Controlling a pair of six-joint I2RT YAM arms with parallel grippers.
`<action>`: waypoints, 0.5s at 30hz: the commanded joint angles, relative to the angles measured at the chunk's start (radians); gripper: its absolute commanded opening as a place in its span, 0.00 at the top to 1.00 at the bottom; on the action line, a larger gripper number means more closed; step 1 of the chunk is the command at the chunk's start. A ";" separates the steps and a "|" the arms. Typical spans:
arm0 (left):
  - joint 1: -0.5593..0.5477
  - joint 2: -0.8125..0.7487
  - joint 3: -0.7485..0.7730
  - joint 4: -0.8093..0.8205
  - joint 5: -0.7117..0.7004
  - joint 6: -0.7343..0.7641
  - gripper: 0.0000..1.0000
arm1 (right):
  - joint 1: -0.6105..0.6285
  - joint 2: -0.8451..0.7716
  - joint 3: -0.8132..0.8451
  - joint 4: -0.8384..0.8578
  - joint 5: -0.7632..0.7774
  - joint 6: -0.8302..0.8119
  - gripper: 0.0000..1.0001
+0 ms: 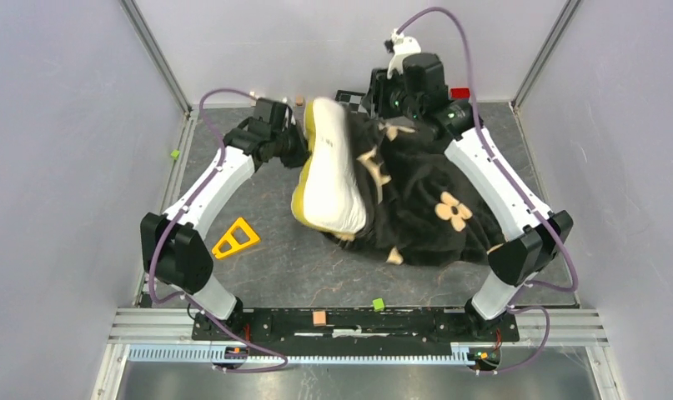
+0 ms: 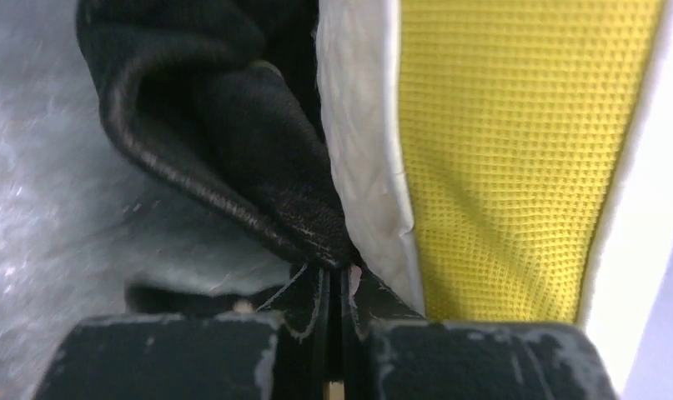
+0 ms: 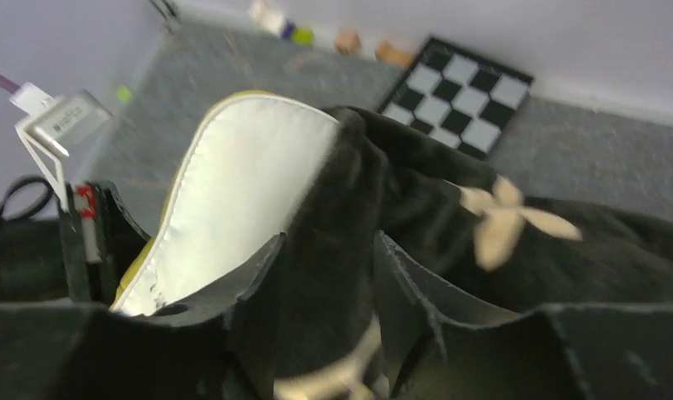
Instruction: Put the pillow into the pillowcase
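The cream-white pillow point(image 1: 328, 171) stands on edge in mid-table, yellow band point(image 2: 499, 150) facing the left arm. Its right side is inside the black flower-printed pillowcase point(image 1: 424, 200), which lies bunched to the right. My left gripper point(image 1: 298, 150) is at the pillow's far left side. In the left wrist view it point(image 2: 337, 271) is shut on the pillowcase's hem point(image 2: 233, 142) beside the pillow. My right gripper point(image 1: 383, 112) is over the case's far edge. In the right wrist view its jaws point(image 3: 326, 250) stand apart, with a fold of pillowcase point(image 3: 449, 192) lying between them beside the pillow point(image 3: 241, 183).
A yellow triangle point(image 1: 235, 239) lies front left. A green cube point(image 1: 379, 304) and an orange block point(image 1: 319, 317) sit by the near rail. A checkered board point(image 3: 458, 96) and a red block point(image 1: 459, 93) lie at the back wall. Walls enclose both sides.
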 commanded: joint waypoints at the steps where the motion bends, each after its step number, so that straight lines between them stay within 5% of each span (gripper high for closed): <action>1: -0.003 -0.071 -0.129 0.163 0.065 -0.020 0.98 | 0.034 -0.150 -0.139 -0.006 0.082 -0.066 0.46; 4: -0.004 -0.082 -0.184 0.182 0.052 -0.027 0.98 | 0.135 -0.263 -0.303 -0.028 0.180 -0.081 0.45; 9: -0.004 -0.086 -0.204 0.192 0.048 -0.034 0.98 | 0.300 -0.457 -0.661 0.044 0.266 0.004 0.59; 15: -0.004 -0.096 -0.200 0.197 0.058 -0.042 0.98 | 0.369 -0.549 -0.969 0.159 0.262 0.120 0.65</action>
